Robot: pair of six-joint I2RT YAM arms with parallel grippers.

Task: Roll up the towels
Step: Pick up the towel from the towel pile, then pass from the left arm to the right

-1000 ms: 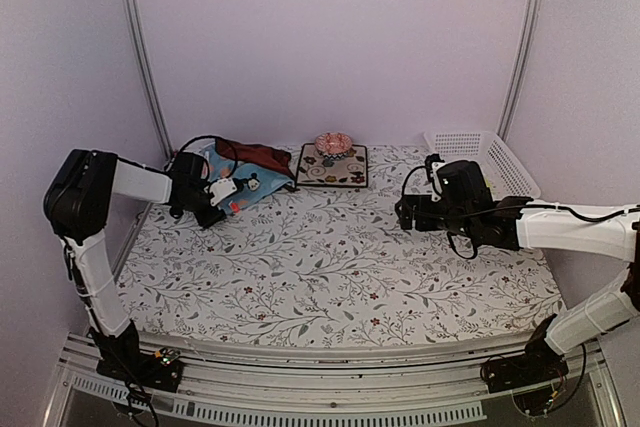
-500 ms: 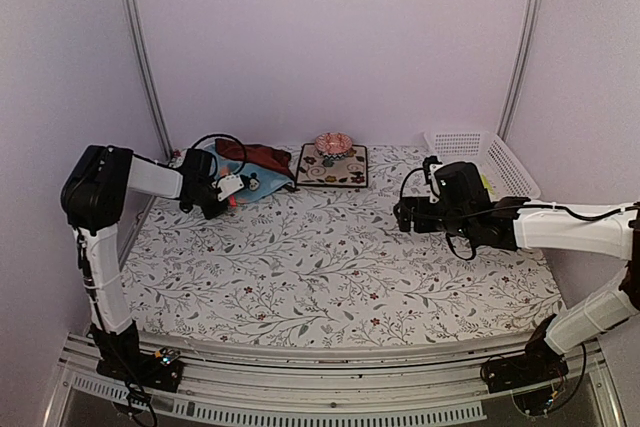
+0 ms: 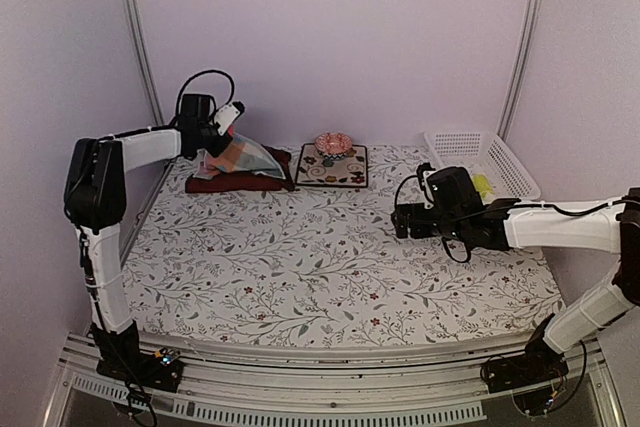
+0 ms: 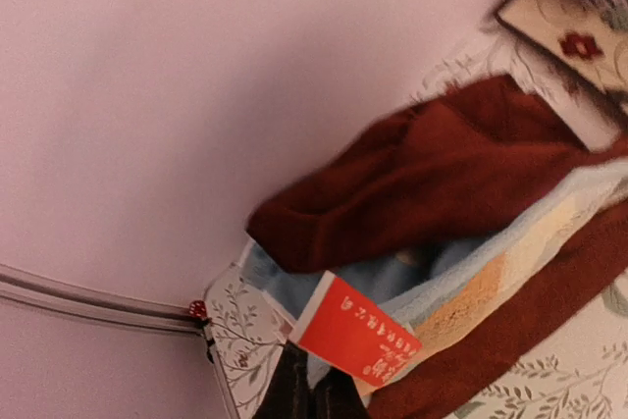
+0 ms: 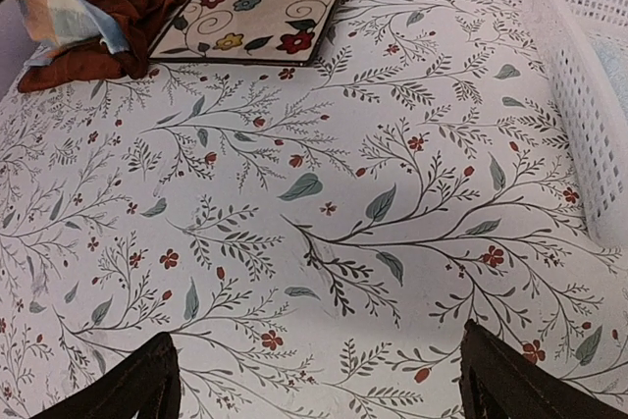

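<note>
Towel newly aloft — red tag wrist-view-only

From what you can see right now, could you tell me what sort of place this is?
Probably a robot test cell staged as a home: walls and metal rails enclose it, two arms are bolted at the near edge, and a floral cover carries towels, a bowl and a basket.

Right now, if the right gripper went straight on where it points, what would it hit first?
Likely the floral table covering just ahead of the right gripper; the dark red towel lies far beyond and aside.
</note>
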